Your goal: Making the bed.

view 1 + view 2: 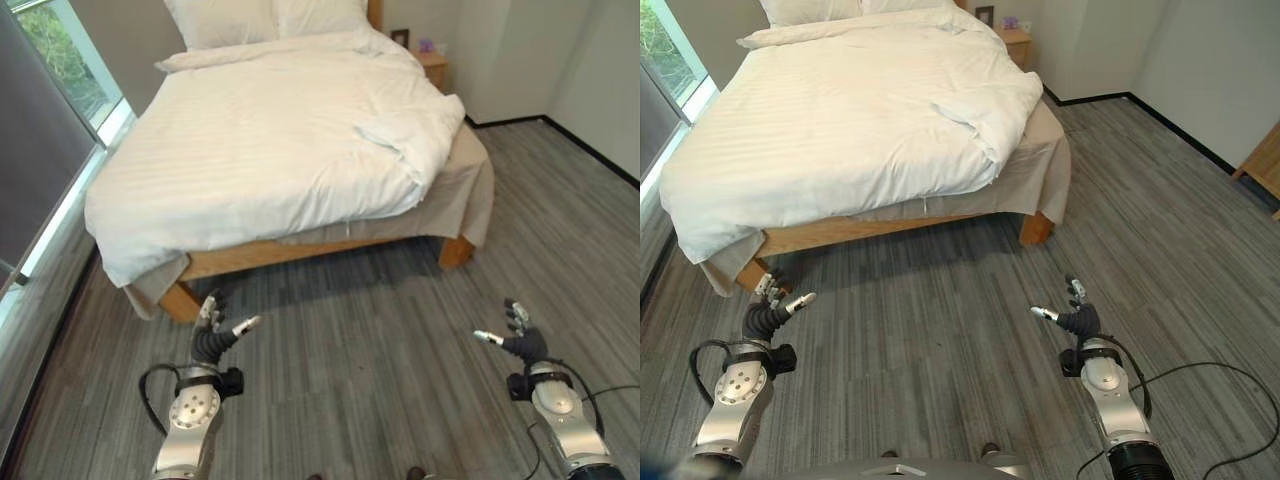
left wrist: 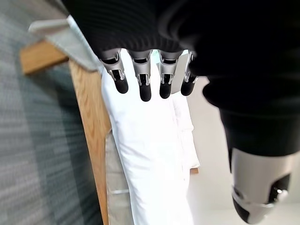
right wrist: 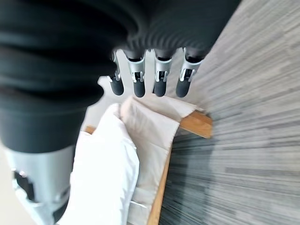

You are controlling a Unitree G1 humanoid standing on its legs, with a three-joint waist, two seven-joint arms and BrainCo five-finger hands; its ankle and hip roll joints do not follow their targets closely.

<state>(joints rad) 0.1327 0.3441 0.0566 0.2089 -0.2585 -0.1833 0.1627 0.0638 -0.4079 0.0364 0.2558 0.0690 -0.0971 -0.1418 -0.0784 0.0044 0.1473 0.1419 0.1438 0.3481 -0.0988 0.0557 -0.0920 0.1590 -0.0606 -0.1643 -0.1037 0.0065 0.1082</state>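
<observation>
White striped duvet (image 1: 270, 150) lies rumpled, one corner folded back, over wooden bed frame (image 1: 300, 255); left hand (image 1: 213, 335) and right hand (image 1: 520, 340) hover open-fingered, empty, above grey plank floor (image 1: 370, 380).

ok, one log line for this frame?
stage: approach | left hand: open, empty | right hand: open, empty | white striped duvet: rumpled at right foot corner | wooden bed frame: untouched

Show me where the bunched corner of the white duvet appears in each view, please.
Left eye view: bunched duvet corner at the bed's foot, on the robot's right side, above the beige sheet.
Right eye view: the same bunched duvet corner, above the centre.
Left wrist view: the duvet's white edge runs past the fingers; I cannot pick out the corner.
Right wrist view: the white fold beside the beige sheet.
Shared landmark: the wooden bed frame.
</observation>
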